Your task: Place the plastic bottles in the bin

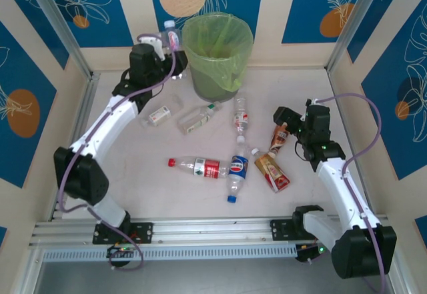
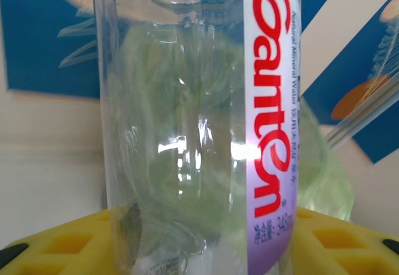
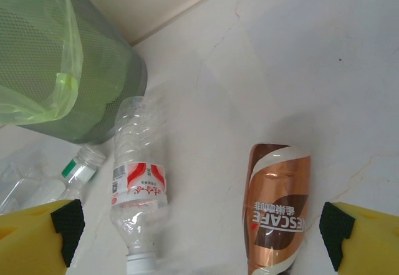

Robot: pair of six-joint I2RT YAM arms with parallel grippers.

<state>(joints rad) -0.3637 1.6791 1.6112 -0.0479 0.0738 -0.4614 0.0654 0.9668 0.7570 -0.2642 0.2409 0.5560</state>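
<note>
The left fingers [image 2: 349, 244] are clamped on a clear plastic bottle [image 2: 187, 131], held up just left of the round grey bin with the green bag [image 1: 200, 67]. Dropped too soon, it could miss. The right fingers [image 3: 368, 237] are wide apart.

Your desk [image 1: 140, 194]: pale, marble-like top. Bin [image 1: 212, 96] stands upright at far centre. In front of it you see bottles lying flat:
- white-labelled bottle [image 1: 159, 115] at left
- green-capped bottle [image 1: 199, 117] beside it
- red-and-white-labelled bottle [image 1: 241, 122] right of that
- nearer you, red-capped bottle [image 1: 199, 167], base against blue-labelled bottle [image 1: 237, 172]
- two brown coffee bottles at right: far coffee bottle [image 1: 279, 137], near coffee bottle [image 1: 272, 172]
</note>
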